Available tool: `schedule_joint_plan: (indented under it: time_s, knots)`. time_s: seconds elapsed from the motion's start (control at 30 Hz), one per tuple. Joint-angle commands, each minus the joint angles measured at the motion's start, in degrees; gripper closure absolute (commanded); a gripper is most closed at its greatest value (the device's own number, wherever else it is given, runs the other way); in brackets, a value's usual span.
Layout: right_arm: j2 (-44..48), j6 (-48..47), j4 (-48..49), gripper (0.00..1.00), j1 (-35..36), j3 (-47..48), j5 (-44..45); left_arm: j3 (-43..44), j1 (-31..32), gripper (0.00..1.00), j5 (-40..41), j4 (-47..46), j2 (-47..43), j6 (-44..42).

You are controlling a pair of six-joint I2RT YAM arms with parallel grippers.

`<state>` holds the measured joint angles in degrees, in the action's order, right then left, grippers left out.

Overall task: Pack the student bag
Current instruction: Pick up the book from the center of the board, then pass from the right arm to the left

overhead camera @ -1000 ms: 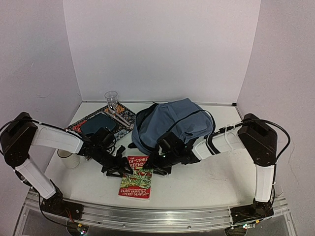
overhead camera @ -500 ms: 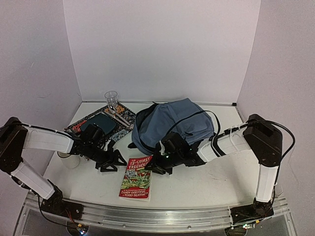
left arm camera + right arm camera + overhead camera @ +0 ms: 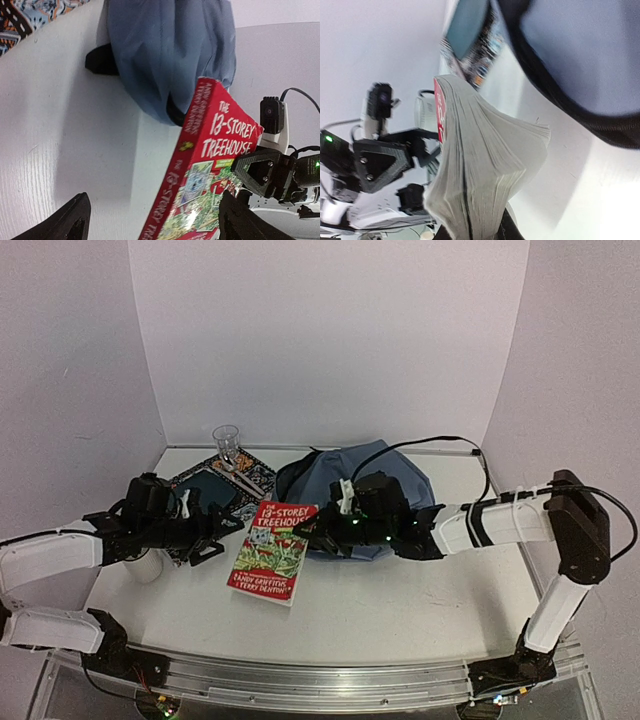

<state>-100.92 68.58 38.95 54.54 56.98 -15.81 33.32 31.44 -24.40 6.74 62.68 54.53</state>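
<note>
White bench (image 3: pixel 400 610): a paperback book (image 3: pixel 272 550) is held tilted over it, clamped at one edge by the right hand (image 3: pixel 322 532), the left hand (image 3: pixel 212 538) spread apart alongside. Behind, the student bag (image 3: pixel 390 490) is slumped; the thinly gripped book could be twisted loose.

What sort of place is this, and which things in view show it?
Probably a lab robot test cell: white walls box in a white table, the left arm and right arm are bolted to a metal rail, and the student bag and book look like props.
</note>
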Motion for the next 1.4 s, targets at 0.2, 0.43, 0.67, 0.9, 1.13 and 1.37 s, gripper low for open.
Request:
schedule_joint_plan:
  time_s: [0.2, 0.43, 0.67, 0.9, 1.13, 1.37]
  knots:
    - [7.75, 1.89, 15.34, 0.98, -1.83, 4.27, 9.86, -1.95, -0.33, 0.01, 7.7, -15.74, -10.86, 11.11]
    - [6.34, 3.69, 21.64, 0.97, -2.89, 7.43, 12.24, 0.34, -0.15, 0.01, 7.19, -19.39, -8.67, 12.12]
    - [2.73, 5.79, 24.85, 0.97, -3.57, 12.9, 10.47, -0.34, 0.71, 0.02, 6.78, -30.21, -4.95, 15.46]
    - [0.92, 7.66, 26.62, 0.96, -3.65, 13.53, 10.52, 1.79, 3.02, 0.11, 6.9, -42.65, 0.12, 16.46]
    - [-0.93, 7.54, 27.06, 0.91, -4.14, 14.09, 9.08, 2.21, 4.59, 0.44, 8.54, -48.42, 3.15, 17.65]
    - [-0.82, 4.34, 26.47, 0.57, -5.99, 10.03, 7.06, -0.14, 3.89, 0.8, 13.79, -48.58, 0.48, 16.49]
